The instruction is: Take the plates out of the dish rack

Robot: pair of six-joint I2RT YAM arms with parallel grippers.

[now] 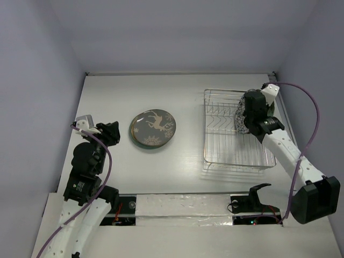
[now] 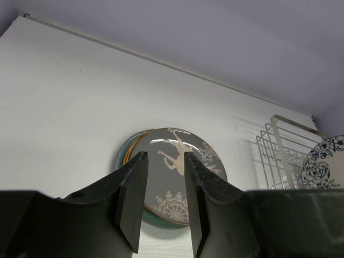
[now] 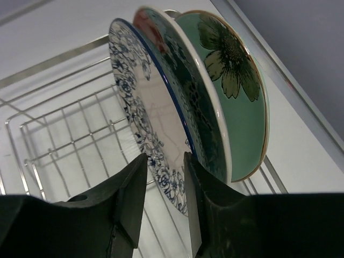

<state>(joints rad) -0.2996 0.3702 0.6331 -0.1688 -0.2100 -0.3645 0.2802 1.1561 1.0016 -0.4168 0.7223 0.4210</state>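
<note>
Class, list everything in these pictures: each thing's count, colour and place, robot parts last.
Table: one, white, beneath everything.
Dish rack: one, silver wire, table's right side.
Racked plates: three, upright in the rack: blue-and-white floral, dark floral, teal flowered.
Stacked plates: at least two, grey deer plate over a teal one, left of the rack.
Left claw: one, black, open, left of the stack.
Right claw: one, black, open, astride the blue-and-white plate's rim.

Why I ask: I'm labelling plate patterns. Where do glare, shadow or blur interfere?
Top external: soft even light, a faint shadow along the near edge of the dish rack, deer plate sharp. Left wrist: a glare streak on the deer plate's upper rim; left fingers dark and soft-edged. Right wrist: pale sheen on the blue floral plate; right fingers a dark silhouette.
</note>
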